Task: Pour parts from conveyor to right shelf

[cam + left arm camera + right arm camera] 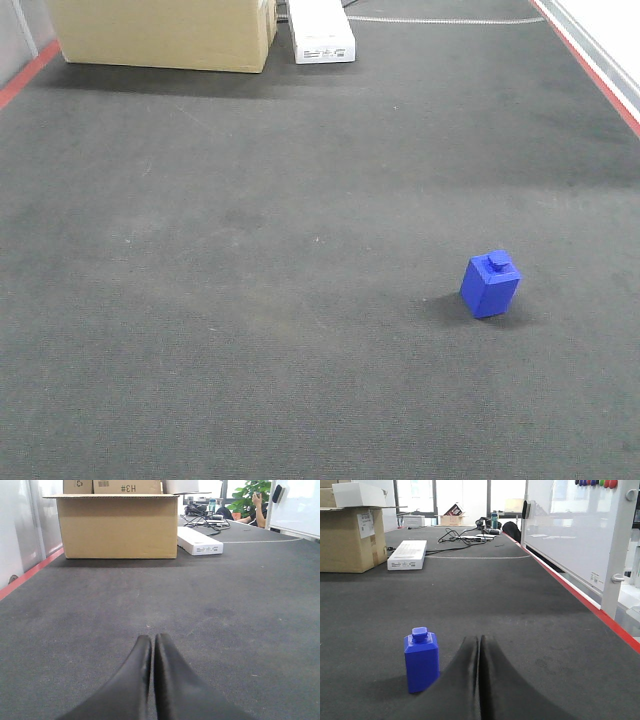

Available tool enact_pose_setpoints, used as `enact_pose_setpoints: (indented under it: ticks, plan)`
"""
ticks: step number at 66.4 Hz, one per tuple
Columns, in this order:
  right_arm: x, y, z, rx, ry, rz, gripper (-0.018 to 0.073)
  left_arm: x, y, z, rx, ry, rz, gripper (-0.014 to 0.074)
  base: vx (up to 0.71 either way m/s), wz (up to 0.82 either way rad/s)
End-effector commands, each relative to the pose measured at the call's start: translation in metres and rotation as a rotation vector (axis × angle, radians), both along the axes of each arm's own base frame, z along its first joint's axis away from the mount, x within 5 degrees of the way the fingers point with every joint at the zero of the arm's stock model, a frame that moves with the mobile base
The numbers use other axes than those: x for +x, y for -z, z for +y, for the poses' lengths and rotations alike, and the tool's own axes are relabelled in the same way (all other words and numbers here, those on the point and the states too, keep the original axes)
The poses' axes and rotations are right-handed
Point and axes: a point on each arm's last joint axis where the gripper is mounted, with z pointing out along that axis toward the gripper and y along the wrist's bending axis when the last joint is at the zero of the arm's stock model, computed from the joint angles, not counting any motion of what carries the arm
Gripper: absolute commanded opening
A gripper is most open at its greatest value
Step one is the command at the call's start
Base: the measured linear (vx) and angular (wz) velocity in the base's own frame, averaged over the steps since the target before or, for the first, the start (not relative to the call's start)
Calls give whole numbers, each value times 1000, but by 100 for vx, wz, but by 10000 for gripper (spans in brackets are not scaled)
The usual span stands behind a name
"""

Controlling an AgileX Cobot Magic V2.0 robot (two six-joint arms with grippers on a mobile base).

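Front view: a small bright-blue plastic block stands stud-up on the wide dark-grey felt belt, right of centre. Left wrist view: the left gripper has its black tips pressed together, holding nothing. Right wrist view: the right gripper is likewise pressed together, with the block just to its left.

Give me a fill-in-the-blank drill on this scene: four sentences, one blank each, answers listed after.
1. The block standing on the belt is coloured ____.
2. Its single stud points ____.
3. The left pincer and the right pincer are both ____.
4. In the right wrist view, the block stands to the ____ of the right pincer.

Missing words: blue; up; shut; left.
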Motion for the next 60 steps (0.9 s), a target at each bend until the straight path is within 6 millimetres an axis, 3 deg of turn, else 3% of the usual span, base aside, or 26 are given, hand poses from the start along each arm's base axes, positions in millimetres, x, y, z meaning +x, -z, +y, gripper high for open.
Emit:
enact_pose_setpoints:
  ticks: [1,60]
  plan:
    - [-1,-4,0,-20,4,-75,-9,-2,-14,0,-21,8,-109,-6,0,0]
    - [-1,-4,0,-20,4,-74,-9,-2,-14,0,-21,8,-109,-6,0,0]
